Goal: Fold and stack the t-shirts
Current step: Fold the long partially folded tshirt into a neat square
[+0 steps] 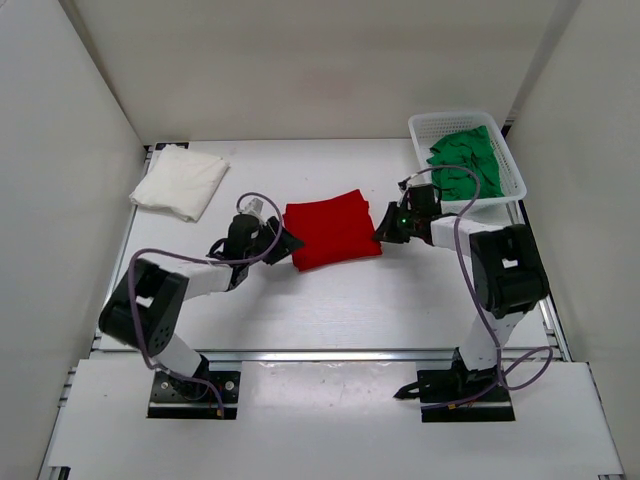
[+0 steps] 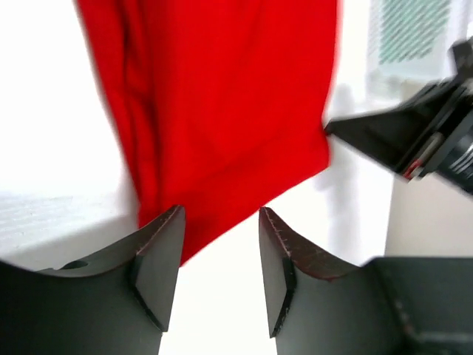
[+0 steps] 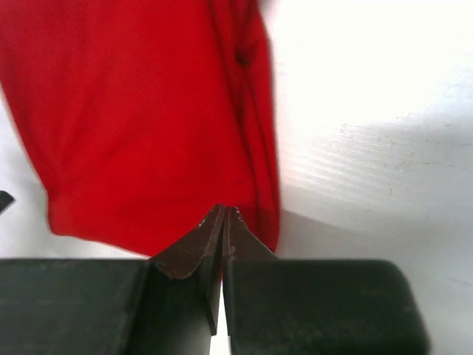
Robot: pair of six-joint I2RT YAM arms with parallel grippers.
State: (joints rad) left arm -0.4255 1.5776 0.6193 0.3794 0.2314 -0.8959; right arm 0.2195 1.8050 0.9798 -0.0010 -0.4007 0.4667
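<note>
Left gripper (image 2: 220, 214) — jaws apart, empty; folded red t-shirt (image 1: 330, 230) just ahead. Right gripper (image 3: 223, 211) — jaws together at its opposite edge. White t-shirt (image 1: 180, 180) well beyond left gripper; green t-shirt (image 1: 465, 160) in basket (image 1: 440, 122) near right gripper.

Both are chunky black-and-white units, left arm (image 1: 160, 300) on the left of the overhead view, right arm (image 1: 500, 275) on the right. Each trails a looping purplish-grey cable (image 1: 252, 195) and sits on a black base plate (image 1: 190, 393). A tiny green light (image 1: 402, 214) shows mid-frame. The fingers (image 2: 159, 251) are dark wedges.

Bright, even light; table (image 3: 369, 74) blown out in wrist views; left wrist view motion-blurred; shadows soft.
</note>
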